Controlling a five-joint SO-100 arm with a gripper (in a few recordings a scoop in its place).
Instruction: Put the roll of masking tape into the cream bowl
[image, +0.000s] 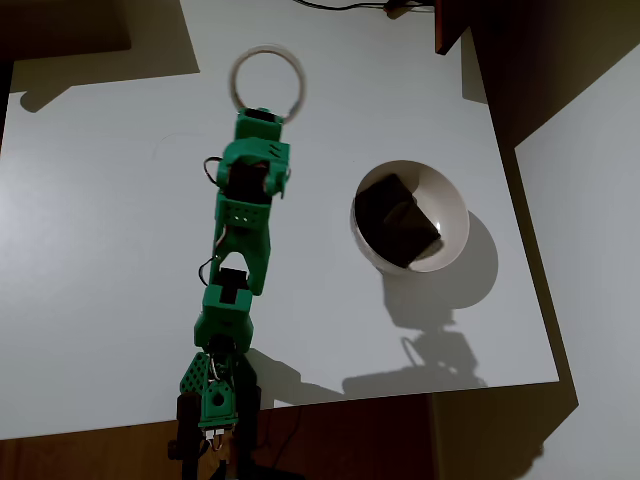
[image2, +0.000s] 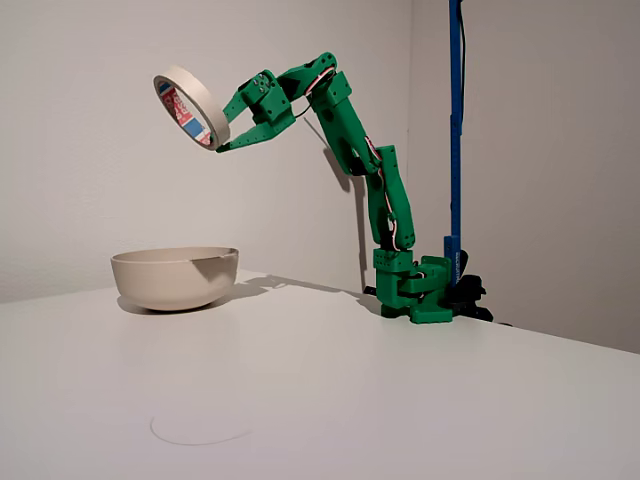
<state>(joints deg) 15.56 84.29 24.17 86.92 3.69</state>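
1. My gripper (image2: 224, 140) is clamped on the roll of masking tape (image2: 190, 106), pinching the ring's wall at its near edge; in the fixed view the roll hangs high in the air beyond my fingertips, tilted, with the reddish print on its inner core facing the camera.

2. The pick-up is done, as I judge it: the roll is clear of the white table (image2: 400, 400) and carried on my raised green arm (image2: 345, 125).

3. What is left is the carry and the release. In the overhead view the cream bowl (image: 452, 205) sits well off to the right of my fingertips, nearer my base than the roll (image: 267, 82) is, so I reckon I must swing across, come over the rim and let go.

4. A dark brown blocky object (image: 395, 218) already lies inside the bowl, taking up much of the floor; the roll would likely land on or against it.

5. From above, my own wrist covers the fingertips, so how the jaws sit on the ring is hidden there. The side view shows the grip but not clearly which finger is inside the ring.

6. The bowl's inside is out of sight in the fixed view, behind its wall (image2: 175, 278). The print on the core can be read only in part.

7. A faint circular mark (image2: 200, 432) shows on the tabletop near the fixed camera; I cannot tell what it is.
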